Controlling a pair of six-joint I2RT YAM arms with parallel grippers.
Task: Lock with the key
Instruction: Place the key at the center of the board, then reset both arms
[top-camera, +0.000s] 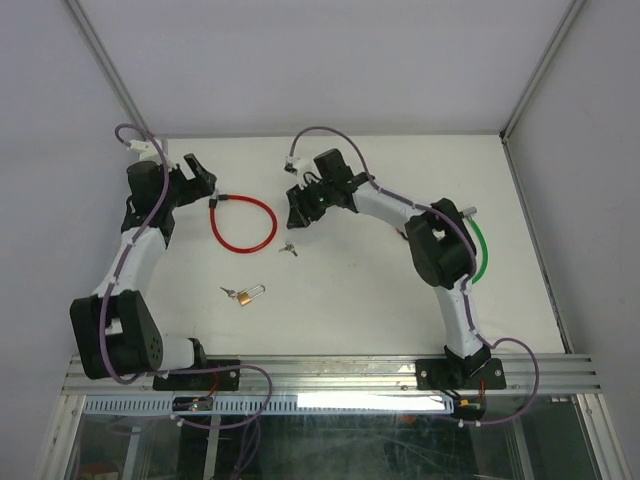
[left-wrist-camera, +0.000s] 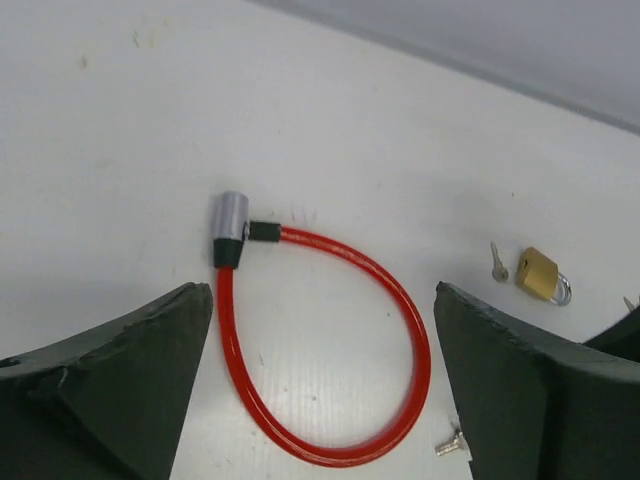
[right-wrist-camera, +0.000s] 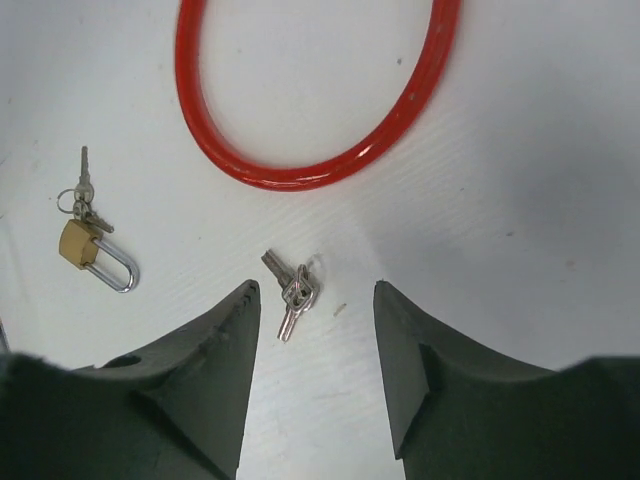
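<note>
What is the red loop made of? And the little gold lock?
The red loop looks like cable in glossy plastic: it shines and bends in a smooth curve. Its silvery end looks like metal. The little lock looks like brass, yellow and dull-shiny, with a bright steel-like bow.

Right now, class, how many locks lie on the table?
3. A red cable lock lies looped toward the far side of the table; a brass padlock lies nearer the arm bases, left of centre. A green cable lock looks partly hidden behind my right arm.
</note>
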